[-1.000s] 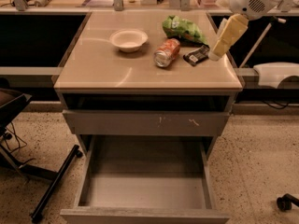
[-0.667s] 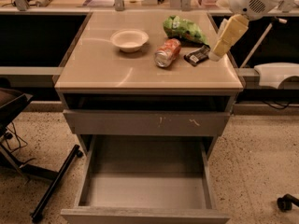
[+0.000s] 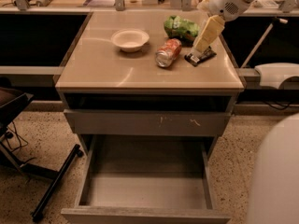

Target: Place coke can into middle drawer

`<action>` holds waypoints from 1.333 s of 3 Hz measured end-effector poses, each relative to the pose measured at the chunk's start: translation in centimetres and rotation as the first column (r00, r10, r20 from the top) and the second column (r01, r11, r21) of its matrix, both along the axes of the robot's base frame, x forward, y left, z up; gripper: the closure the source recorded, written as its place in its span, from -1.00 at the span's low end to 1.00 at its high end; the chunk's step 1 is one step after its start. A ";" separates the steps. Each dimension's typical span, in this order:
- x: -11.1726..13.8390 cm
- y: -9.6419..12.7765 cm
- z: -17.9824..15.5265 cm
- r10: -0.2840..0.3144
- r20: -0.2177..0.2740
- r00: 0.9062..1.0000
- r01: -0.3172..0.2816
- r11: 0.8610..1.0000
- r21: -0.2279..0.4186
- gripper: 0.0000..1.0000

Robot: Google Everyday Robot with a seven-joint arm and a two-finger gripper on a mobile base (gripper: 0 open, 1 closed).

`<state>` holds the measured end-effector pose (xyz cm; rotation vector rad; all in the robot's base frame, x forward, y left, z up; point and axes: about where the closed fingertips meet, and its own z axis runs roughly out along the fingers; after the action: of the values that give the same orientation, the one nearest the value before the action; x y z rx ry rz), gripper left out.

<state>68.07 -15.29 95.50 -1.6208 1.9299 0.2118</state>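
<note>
And here is the approach phase: the coke can point(image 3: 168, 52) lies on its side on the desk point(image 3: 117, 71), nowhere near its destination, so nothing has been picked up yet. The pincer point(image 3: 200, 50) hangs down from the arm at the desk's back right, just to the right of the can and right over the dark snack bar wrapper point(image 3: 202, 58). It carries nothing, and whether it is released or clenched cannot be told from this angle. Down below, the middle drawer point(image 3: 145, 192) is pulled wide out, its floor bare and ready. That is good news, since the opening step looks done. The next move, by the look of it, calls for a short shift left to centre over the can, a wrist turn to straddle its round body across the narrow way, and a firm close, because a can on its side may roll. Clutter is tight here: the green chip bag point(image 3: 181, 27) sits just behind the can, the wrapper just beside it, and the white bowl point(image 3: 130, 39) off to the left. The scratched drawer front point(image 3: 149, 123) above the open one is shut and sits back from it, so a descent near the open drawer's front edge should stay clear.
</note>
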 end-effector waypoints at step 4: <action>7.4 1.9 -12.5 -0.015 -0.178 0.984 0.038 0.991 0.126 -1.00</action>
<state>75.47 -13.37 82.99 -1.5344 2.0233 0.4736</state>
